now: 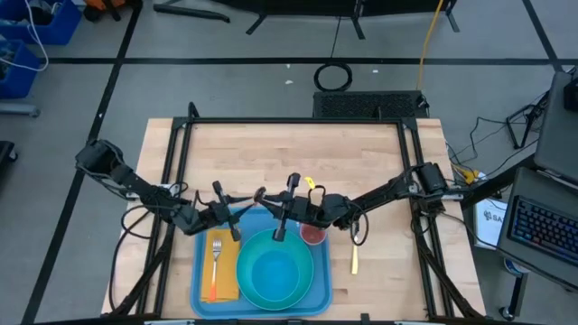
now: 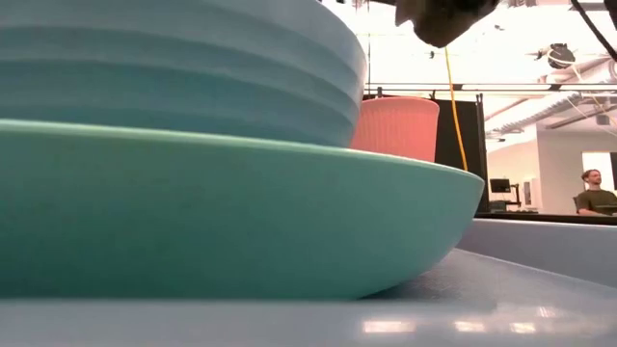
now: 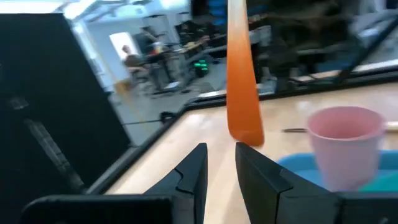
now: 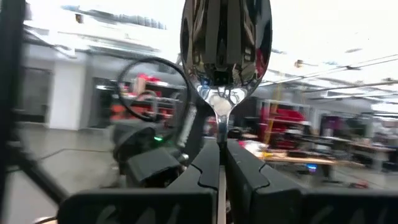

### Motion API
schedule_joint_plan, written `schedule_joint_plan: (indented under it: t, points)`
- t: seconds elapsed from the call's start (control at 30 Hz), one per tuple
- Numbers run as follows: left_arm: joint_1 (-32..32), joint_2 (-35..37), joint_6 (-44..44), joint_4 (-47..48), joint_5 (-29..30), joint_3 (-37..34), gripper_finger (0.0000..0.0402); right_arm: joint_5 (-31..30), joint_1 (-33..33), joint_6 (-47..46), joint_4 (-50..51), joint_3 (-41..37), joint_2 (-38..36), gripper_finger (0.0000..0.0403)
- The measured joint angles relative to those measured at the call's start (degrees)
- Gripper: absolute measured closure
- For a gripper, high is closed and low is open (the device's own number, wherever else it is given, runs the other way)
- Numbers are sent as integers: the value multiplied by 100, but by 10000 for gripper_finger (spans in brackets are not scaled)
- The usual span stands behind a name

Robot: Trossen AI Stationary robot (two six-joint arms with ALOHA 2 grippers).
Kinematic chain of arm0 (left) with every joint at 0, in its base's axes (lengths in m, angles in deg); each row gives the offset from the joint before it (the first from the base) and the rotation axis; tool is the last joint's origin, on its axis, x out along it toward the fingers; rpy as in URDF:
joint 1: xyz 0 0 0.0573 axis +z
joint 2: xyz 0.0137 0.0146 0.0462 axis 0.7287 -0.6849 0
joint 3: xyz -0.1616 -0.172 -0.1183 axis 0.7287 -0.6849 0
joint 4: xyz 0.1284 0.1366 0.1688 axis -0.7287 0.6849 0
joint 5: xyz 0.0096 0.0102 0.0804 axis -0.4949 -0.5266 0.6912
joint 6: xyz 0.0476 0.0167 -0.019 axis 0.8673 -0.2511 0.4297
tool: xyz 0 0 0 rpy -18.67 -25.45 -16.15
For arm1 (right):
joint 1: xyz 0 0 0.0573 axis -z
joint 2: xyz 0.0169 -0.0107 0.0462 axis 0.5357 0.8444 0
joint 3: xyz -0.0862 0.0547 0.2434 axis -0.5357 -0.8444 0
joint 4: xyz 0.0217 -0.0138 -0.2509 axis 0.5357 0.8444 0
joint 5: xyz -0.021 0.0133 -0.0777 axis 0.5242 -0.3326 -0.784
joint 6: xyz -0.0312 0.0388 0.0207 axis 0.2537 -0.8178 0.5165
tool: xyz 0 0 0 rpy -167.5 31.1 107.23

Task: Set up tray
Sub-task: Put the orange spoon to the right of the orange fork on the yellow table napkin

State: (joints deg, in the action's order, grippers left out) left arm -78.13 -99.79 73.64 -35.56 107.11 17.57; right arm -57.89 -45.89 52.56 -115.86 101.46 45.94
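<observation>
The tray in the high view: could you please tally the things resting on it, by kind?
On the tray:
napkin: 1
fork: 1
plate: 1
bowl: 1
cup: 1
Total: 5

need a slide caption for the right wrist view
Right gripper shut on the neck of a shiny metal spoon, bowl up, blurred workshop behind.

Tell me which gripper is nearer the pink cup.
Right. The right gripper, shut on a spoon, sits just beside the pink cup. The left gripper holds nothing and is farther off, across the tray.
</observation>
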Motion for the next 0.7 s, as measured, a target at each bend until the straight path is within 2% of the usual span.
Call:
schedule_joint_plan:
  t: [0.3,0.47,0.7]
  points:
    - [-131,-331,365,36,616,2,313,-303,39,601,-53,906,707,402]
    - [-213,-450,324,65,1290,2,313,-393,31,689,-37,941,713,403]
    - [-200,-446,297,-65,1434,2,313,-324,28,434,132,941,713,403]
